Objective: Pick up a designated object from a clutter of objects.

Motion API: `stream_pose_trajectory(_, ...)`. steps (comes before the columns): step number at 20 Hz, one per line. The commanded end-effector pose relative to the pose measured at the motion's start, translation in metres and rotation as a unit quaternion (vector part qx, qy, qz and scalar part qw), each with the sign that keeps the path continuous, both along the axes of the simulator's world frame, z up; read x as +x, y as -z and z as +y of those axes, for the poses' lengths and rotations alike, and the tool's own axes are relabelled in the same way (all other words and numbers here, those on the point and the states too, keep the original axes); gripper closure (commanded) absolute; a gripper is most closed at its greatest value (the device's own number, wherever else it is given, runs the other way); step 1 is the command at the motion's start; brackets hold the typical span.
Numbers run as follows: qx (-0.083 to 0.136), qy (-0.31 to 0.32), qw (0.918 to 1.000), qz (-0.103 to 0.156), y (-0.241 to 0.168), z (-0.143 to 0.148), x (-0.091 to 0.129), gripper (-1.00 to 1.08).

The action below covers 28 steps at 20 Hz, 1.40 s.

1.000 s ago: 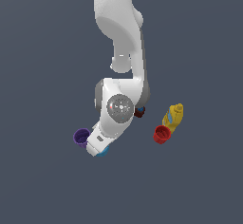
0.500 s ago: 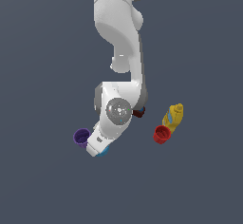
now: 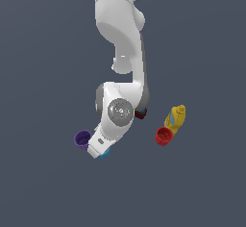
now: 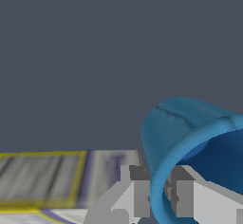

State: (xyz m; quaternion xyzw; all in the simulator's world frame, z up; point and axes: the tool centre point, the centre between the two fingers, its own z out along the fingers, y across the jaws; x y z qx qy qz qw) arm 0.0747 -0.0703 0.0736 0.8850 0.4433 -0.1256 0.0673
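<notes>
The arm reaches down from the top of the exterior view, wrist bent low toward that view's left. Its pincer straddles the rim of the blue cup, one finger outside the wall and one inside, seemingly gripping it. The cup lies tipped beside the yellow-and-white box, with the purple cup nearby.

three cups, one bottle

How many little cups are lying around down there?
3. A purple cup at the exterior view's left, a red cup at its right beside the yellow bottle, and a blue cup at the claw, mostly hidden under the arm. Others may be hidden.
</notes>
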Motion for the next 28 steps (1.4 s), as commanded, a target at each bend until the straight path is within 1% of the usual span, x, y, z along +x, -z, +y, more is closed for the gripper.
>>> stream_pose_trajectory(1, 0.0, 0.0, 1.0, -0.001, -0.004, 0.002, -0.001, 1.08)
stream_pose_trajectory(7, 0.0, 0.0, 1.0, -0.001, -0.023, 0.015, -0.012, 1.08)
stream_pose_trajectory(13, -0.001, -0.001, 1.0, -0.001, -0.058, 0.038, -0.03, 1.08)
stream_pose_trajectory(20, -0.001, -0.001, 1.0, 0.0, -0.117, 0.078, -0.062, 1.08)
stream_pose_trajectory(28, -0.002, -0.002, 1.0, 0.0, -0.194, 0.13, -0.102, 1.08)
